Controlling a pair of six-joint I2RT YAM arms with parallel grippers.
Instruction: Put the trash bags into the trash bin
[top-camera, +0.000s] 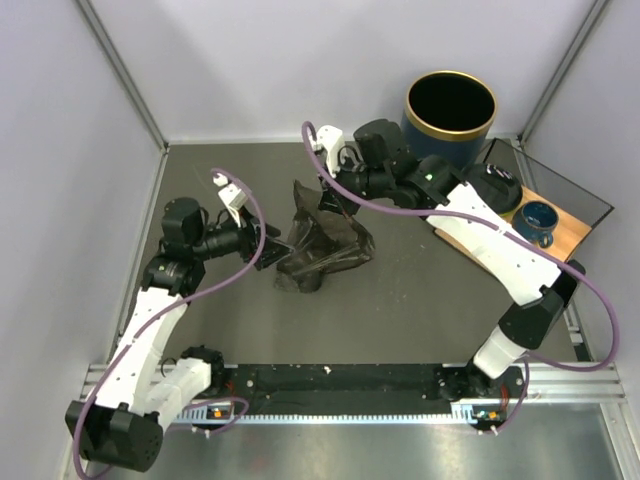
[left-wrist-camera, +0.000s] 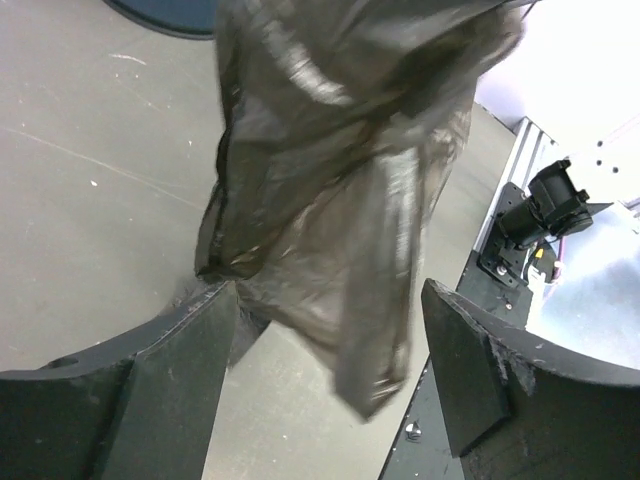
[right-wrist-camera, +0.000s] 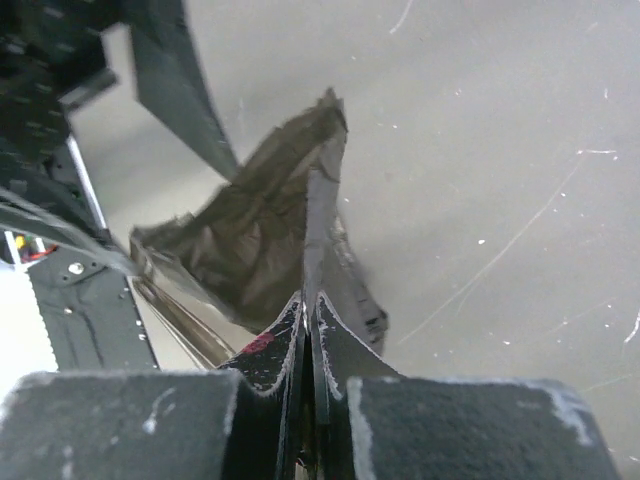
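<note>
The thin glossy black trash bag (top-camera: 322, 245) hangs in a crumpled drape at mid-table. My right gripper (top-camera: 312, 190) is shut on its upper edge; in the right wrist view (right-wrist-camera: 310, 300) a fold of film (right-wrist-camera: 262, 225) runs between the closed jaws. My left gripper (top-camera: 272, 246) is open at the bag's left side; in the left wrist view (left-wrist-camera: 330, 350) the bag (left-wrist-camera: 340, 180) hangs between the spread fingers, apart from both pads. The navy trash bin (top-camera: 450, 115) with gold rim stands upright at the back right, open and dark inside.
A wooden board (top-camera: 520, 225) at the right holds a small blue bowl (top-camera: 536, 221) and a black round roll (top-camera: 495, 185). Grey walls enclose the table. A black rail (top-camera: 340, 380) runs along the near edge.
</note>
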